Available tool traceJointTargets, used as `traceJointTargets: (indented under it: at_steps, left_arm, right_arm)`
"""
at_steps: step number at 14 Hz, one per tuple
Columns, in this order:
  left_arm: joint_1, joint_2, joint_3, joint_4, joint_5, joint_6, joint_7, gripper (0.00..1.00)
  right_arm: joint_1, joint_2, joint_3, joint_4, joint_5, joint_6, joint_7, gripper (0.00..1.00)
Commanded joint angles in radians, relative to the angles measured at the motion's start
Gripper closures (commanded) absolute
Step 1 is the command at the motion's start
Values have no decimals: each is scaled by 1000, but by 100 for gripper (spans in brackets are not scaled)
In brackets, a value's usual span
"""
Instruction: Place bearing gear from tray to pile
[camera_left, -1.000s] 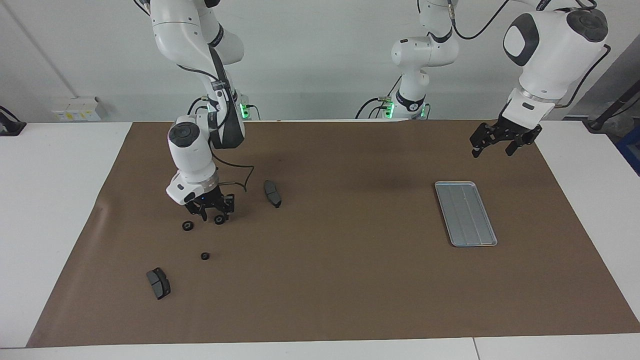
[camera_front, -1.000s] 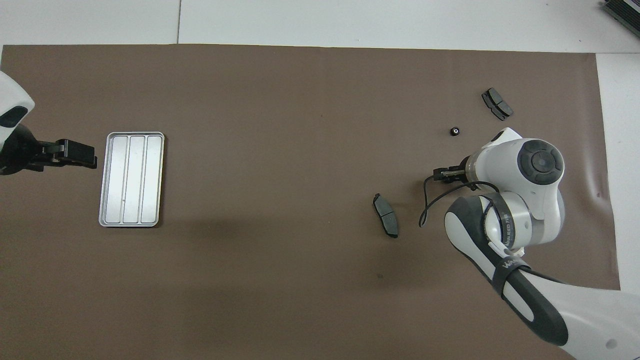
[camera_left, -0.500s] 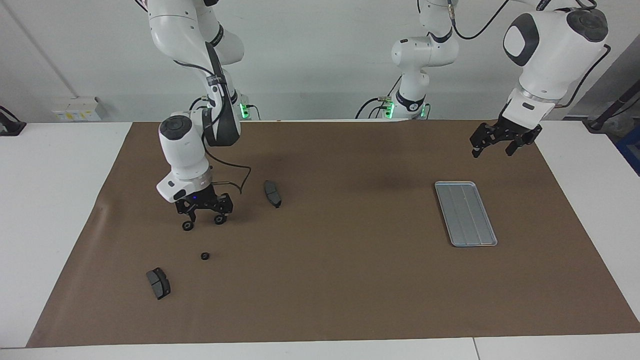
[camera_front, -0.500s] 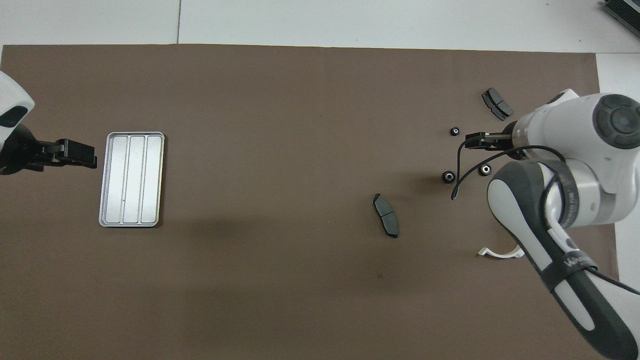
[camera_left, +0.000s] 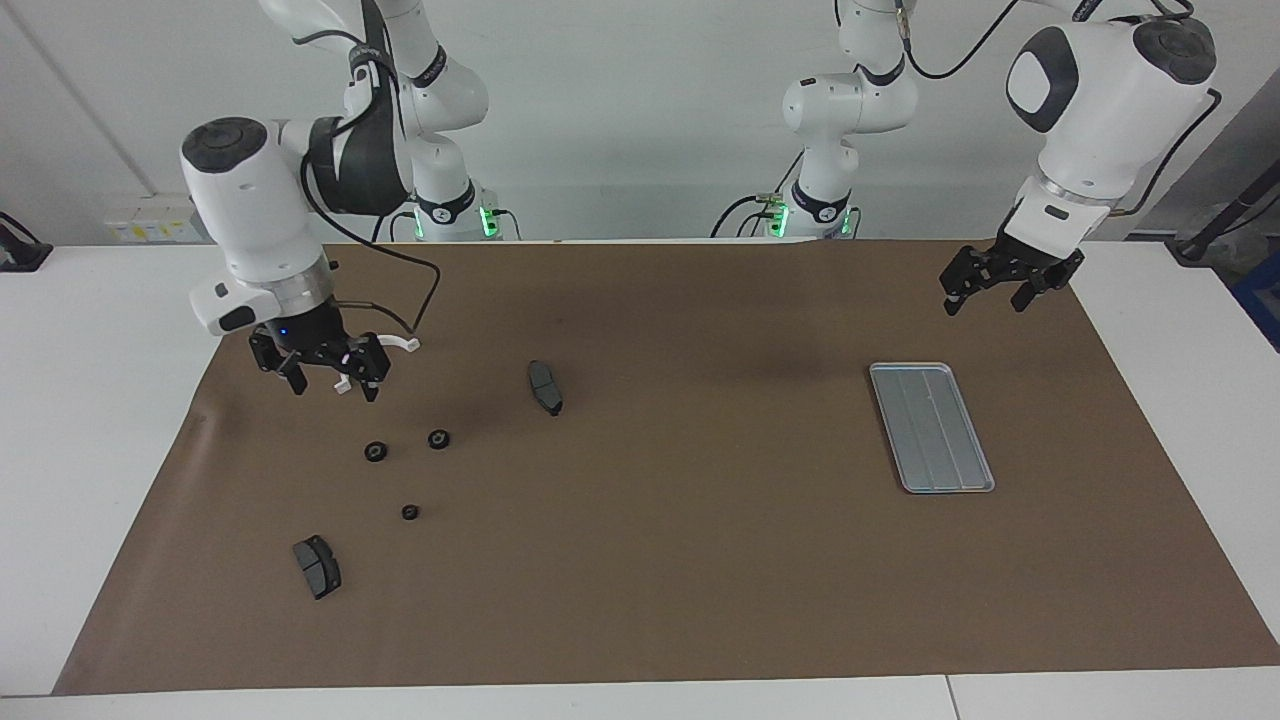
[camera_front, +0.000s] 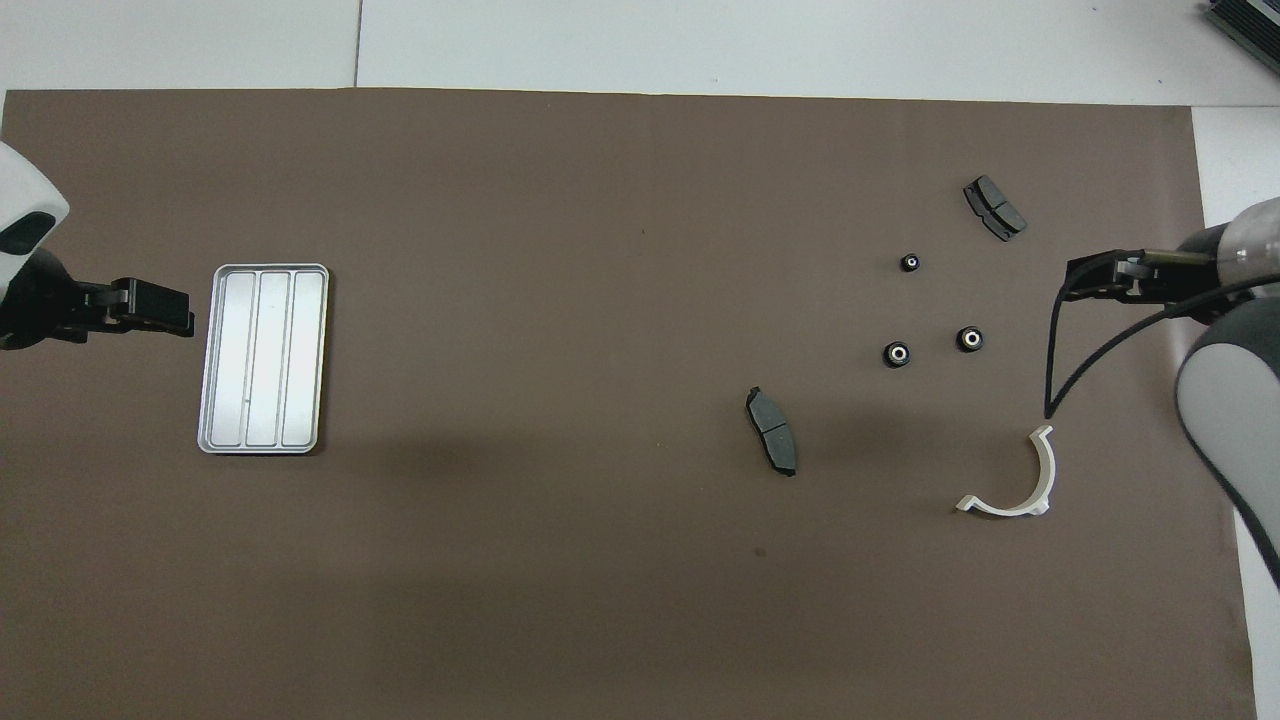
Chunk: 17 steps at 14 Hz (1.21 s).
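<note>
The silver ridged tray (camera_left: 930, 427) (camera_front: 264, 358) lies toward the left arm's end of the brown mat, with nothing in it. Toward the right arm's end the pile is scattered. It holds three small black bearing gears (camera_left: 438, 439) (camera_left: 375, 452) (camera_left: 409, 512), also in the overhead view (camera_front: 897, 354) (camera_front: 969, 339) (camera_front: 909, 263). With them are two dark brake pads (camera_left: 546, 387) (camera_left: 317, 567) and a white half-ring bracket (camera_front: 1010, 480). My right gripper (camera_left: 333, 388) (camera_front: 1080, 280) hangs open and empty, raised over the mat beside the bracket. My left gripper (camera_left: 985, 298) (camera_front: 180, 310) waits open in the air beside the tray.
The brown mat (camera_left: 700, 560) covers most of the white table, and its edge at the right arm's end lies close under the right gripper. A black cable (camera_front: 1060, 350) loops down from the right wrist over the bracket.
The right gripper has opened fully, risen off a gear left beside another, and swung toward the right arm's end of the table, uncovering the bracket. The left arm has stayed still.
</note>
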Motion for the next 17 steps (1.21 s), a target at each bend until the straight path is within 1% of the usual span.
traceJointTargets:
  at_steps: [1,2,4,9,10,12,14,17]
  left_arm:
    - [-3,-25,0,-30,18,20,-2,0]
    - [-3,-25,0,-30,18,20,-2,0]
    - [-3,-25,0,-30,18,20,-1,0]
    - [-3,-24,0,-30,18,21,-5,0]
    - [-3,-24,0,-30,18,21,-4,0]
    - [-3,-24,0,-30,18,21,-4,0]
    - [-3,-24,0,-30,18,21,-4,0]
    - [-3,-24,0,-30,18,20,-1,0]
  right_arm:
    - [-47,-10,23,102,32,-148,-57,0]
    - [-48,-21,17,129,31,-203,-74,0]
    - [-48,-38,18,116,26,-241,-80,0]
    - [-42,-56,24,76,26,-242,-74,0]
    - [-41,-47,26,96,22,-247,-77,0]
    - [-35,-33,29,160,35,-328,-71,0]
    - [-35,-30,61,180,35,-333,-14,0]
    - [-36,-29,60,183,44,-333,-8,0]
